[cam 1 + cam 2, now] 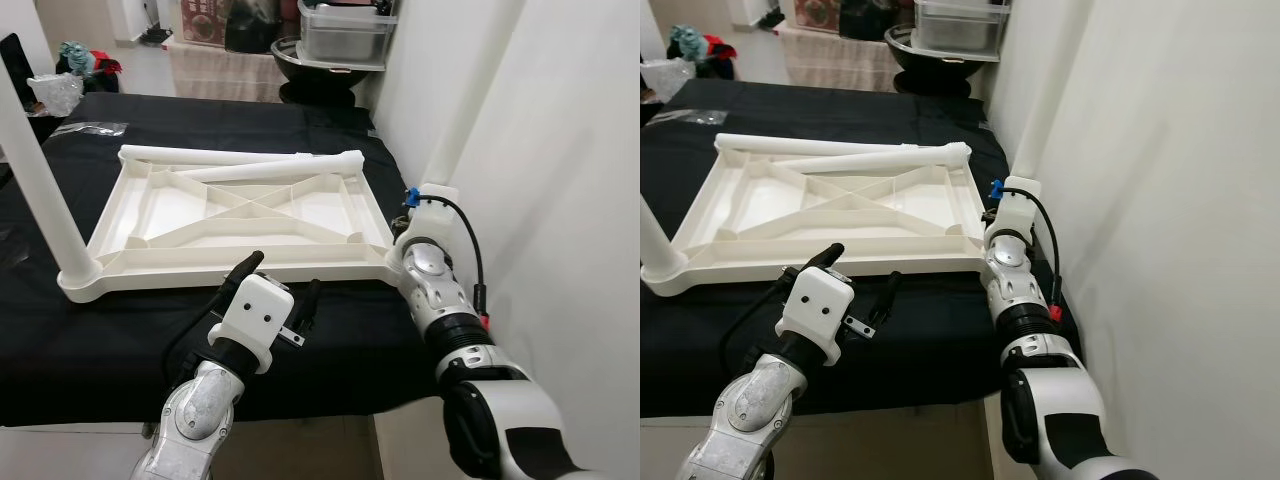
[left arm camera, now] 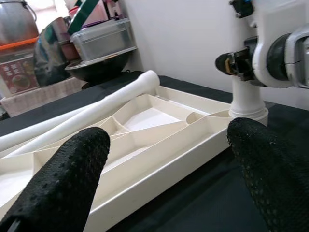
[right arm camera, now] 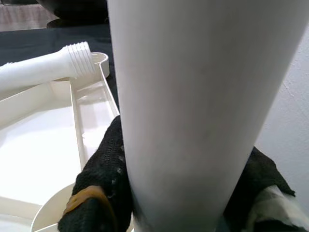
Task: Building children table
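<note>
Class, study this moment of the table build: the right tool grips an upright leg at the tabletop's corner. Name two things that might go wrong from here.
1. The right tool clamps the upright leg close beside the wall; turning it may knock the arm against the wall.
2. Two loose legs lie unsecured on the upturned tabletop; a jolt might roll them off. The open left tool hovers in front of the tabletop, not steadying it.
</note>
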Tool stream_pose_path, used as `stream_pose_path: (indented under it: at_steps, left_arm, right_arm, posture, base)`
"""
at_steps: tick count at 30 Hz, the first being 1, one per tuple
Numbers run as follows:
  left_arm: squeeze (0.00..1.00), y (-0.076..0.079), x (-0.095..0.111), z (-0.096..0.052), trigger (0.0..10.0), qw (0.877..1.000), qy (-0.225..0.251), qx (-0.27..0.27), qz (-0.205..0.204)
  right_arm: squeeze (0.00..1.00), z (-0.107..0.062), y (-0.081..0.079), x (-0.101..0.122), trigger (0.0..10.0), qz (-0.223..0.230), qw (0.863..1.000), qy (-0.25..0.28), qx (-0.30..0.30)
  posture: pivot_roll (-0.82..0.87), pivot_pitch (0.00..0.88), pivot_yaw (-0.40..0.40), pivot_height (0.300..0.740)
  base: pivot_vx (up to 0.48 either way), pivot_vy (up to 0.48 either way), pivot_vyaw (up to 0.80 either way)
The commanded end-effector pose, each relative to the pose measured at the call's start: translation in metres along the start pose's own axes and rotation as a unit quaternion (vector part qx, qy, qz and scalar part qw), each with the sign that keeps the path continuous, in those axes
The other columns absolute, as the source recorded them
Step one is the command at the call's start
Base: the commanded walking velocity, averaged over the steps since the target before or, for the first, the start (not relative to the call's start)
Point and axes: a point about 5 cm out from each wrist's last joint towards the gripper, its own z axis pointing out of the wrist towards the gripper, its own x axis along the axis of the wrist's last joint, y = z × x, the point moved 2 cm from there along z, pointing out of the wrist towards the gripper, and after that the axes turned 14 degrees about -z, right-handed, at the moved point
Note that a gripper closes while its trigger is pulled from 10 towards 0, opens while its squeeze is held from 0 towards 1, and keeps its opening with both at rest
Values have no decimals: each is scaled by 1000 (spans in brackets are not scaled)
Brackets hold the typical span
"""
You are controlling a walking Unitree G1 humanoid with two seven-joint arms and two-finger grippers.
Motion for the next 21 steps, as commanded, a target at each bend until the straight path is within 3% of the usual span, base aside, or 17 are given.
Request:
stream_pose_path:
  at_steps: [1, 3, 5, 6, 7, 9, 13, 14, 15, 16, 18, 19, 21]
  left_arm:
    - [0, 2, -2, 0, 10000, 1000, -2, -5, 6]
    - [0, 2, -2, 0, 10000, 1000, -2, -5, 6]
    - [0, 1, -1, 1, 10000, 1000, -2, -4, 6]
    - [0, 1, -1, 1, 10000, 1000, -2, -4, 6]
    - [0, 1, -1, 1, 10000, 1000, -2, -3, 6]
    - [0, 0, -1, 1, 10000, 1000, -2, -1, 6]
    - [0, -1, -1, 1, 10000, 1000, -2, -1, 6]
    - [0, 0, -1, 1, 10000, 1000, -1, -1, 7]
    - [0, 0, -1, 1, 10000, 1000, -1, -1, 7]
    - [0, 0, -1, 1, 10000, 1000, -1, -2, 8]
    - [0, 0, -1, 1, 10000, 1000, -1, -2, 8]
    - [0, 0, -1, 1, 10000, 1000, -1, -1, 7]
    - [0, 0, -1, 1, 10000, 1000, -1, -1, 7]
  right_arm:
    - [1000, -5, -19, -2, 10000, -2, 998, 17, 55]
    - [1000, -5, -19, -2, 10000, -2, 998, 17, 55]
    - [941, -7, -31, 8, 10000, 29, 989, 61, 128]
    - [941, -7, -31, 8, 10000, 29, 989, 61, 128]
    - [0, -6, -30, 12, 10000, 40, 983, 78, 163]
    - [0, -5, -29, 15, 10000, 47, 969, 93, 222]
    - [0, -5, -27, 15, 10000, 62, 956, 93, 271]
    - [0, -7, -25, 17, 10000, 81, 941, 95, 315]
    - [0, -7, -25, 17, 10000, 81, 941, 95, 315]
    - [0, -13, -21, 23, 10000, 87, 902, 115, 408]
    - [0, -13, -21, 23, 10000, 87, 902, 115, 408]
    - [0, -17, -20, 25, 10000, 90, 881, 123, 448]
    - [0, -17, -20, 25, 10000, 90, 881, 123, 448]
  posture:
    - [78, 18, -117, 740]
    - [78, 18, -117, 740]
    - [81, 23, -118, 740]
    - [81, 23, -118, 740]
    - [82, 25, -119, 740]
    - [82, 25, -119, 740]
    - [82, 25, -119, 740]
    - [83, 25, -119, 740]
    - [83, 25, -119, 740]
    - [85, 26, -119, 740]
    - [85, 26, -119, 740]
    - [83, 23, -121, 740]
    - [83, 23, -121, 740]
  base:
    - [0, 0, 0]
    - [0, 0, 0]
    - [0, 0, 0]
    - [0, 0, 0]
    - [0, 0, 0]
    - [0, 0, 0]
    - [0, 0, 0]
    - [0, 0, 0]
    - [0, 0, 0]
    - [0, 0, 0]
    - [0, 0, 0]
    - [0, 0, 0]
    - [0, 0, 0]
